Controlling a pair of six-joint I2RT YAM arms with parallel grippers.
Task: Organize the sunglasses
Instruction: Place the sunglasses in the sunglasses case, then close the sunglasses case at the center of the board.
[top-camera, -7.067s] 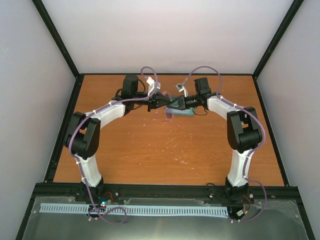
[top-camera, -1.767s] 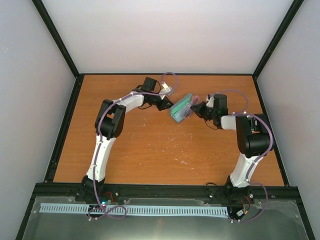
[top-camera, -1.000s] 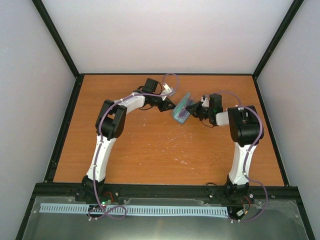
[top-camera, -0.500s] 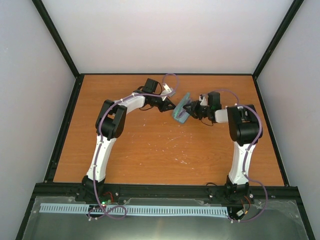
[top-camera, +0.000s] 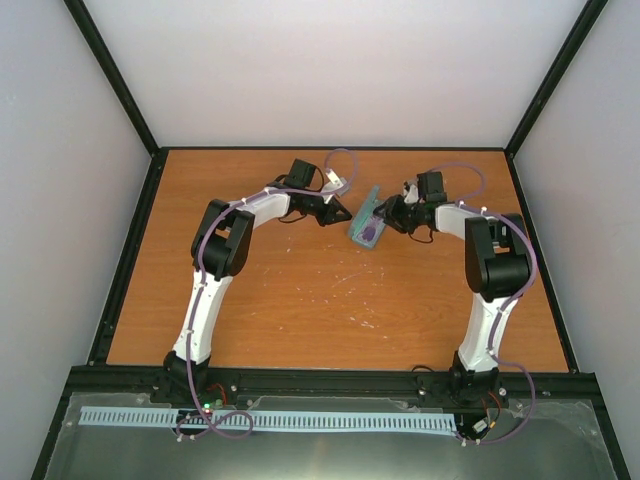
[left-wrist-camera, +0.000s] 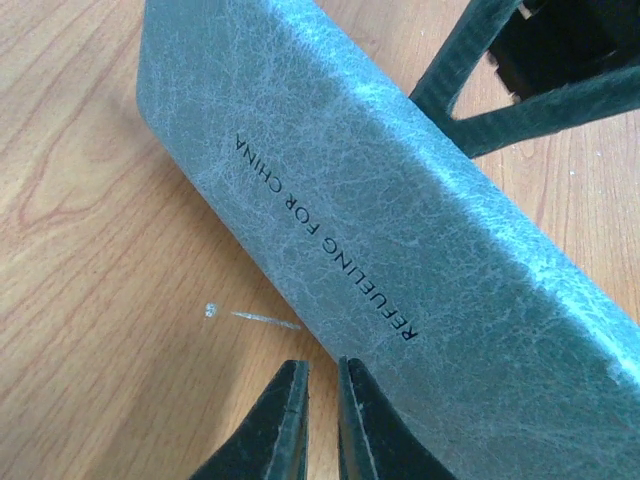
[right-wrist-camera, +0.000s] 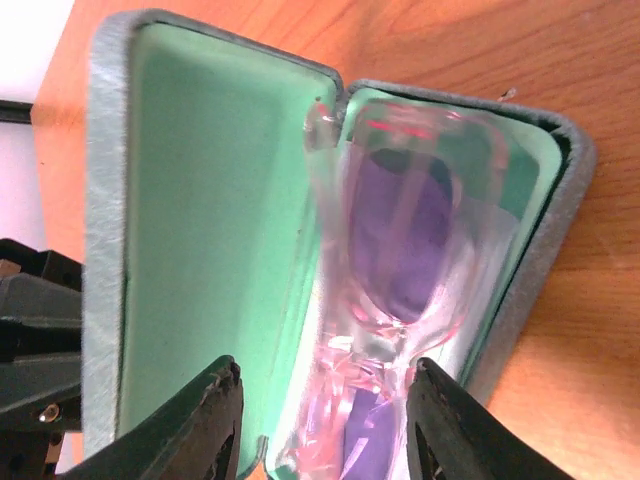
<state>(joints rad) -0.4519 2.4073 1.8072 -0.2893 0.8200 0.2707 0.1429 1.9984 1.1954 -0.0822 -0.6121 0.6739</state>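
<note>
The grey-blue case stands open on the far middle of the table, its green-lined lid raised. The sunglasses, a translucent pink frame with purple behind the lenses, lie inside the lower half. My right gripper is open, one finger on each side of the sunglasses and touching neither side. My left gripper is shut with nothing between its tips. It rests against the textured outside of the lid on the left.
The orange wooden table has pale scratches near its middle. A black frame rail runs along the near edge, and white walls close in the back and sides. The right gripper's fingers show beyond the case in the left wrist view.
My right gripper has opened from shut and now straddles the sunglasses in the case. The right wrist has shifted slightly toward the back. The left arm has stayed behind the lid.
</note>
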